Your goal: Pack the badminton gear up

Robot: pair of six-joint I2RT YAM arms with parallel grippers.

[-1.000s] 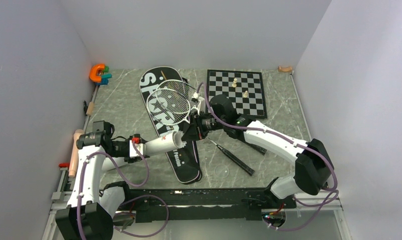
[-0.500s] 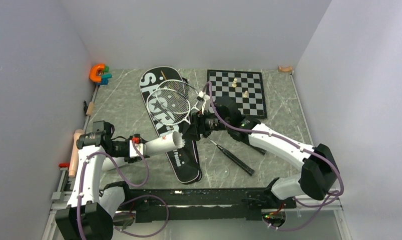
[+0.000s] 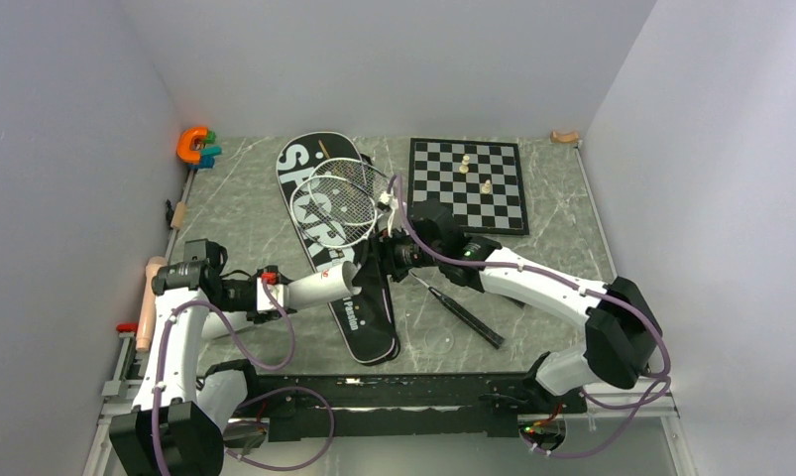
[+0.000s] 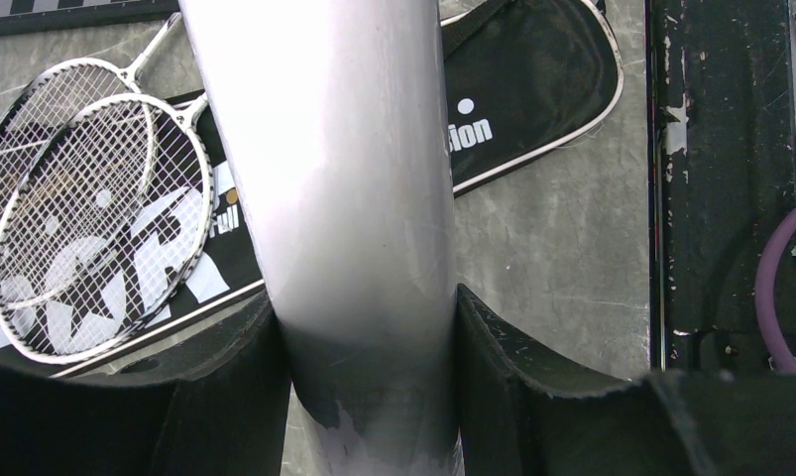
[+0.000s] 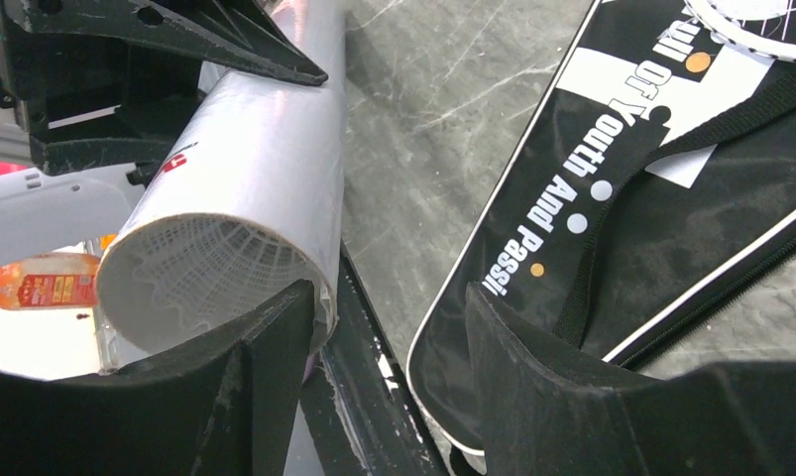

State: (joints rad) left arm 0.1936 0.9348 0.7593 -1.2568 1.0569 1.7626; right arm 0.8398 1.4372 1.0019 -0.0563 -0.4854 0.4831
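The tube (image 3: 319, 286) is held roughly level above the table (image 3: 245, 208), near left. The left gripper (image 4: 369, 347) is clamped on its left end. A shuttlecock (image 5: 210, 260) sits inside the open right mouth. Compared with half a second ago, the right gripper (image 3: 366, 266) stands slightly further left, at the tube's mouth, with its fingers apart and nothing between them. Under the mouth lies the racket bag (image 3: 369, 322), with two rackets (image 3: 336, 203) on its far end. The chessboard (image 3: 493, 183) lies far right and the coloured blocks (image 3: 197, 146) far left.
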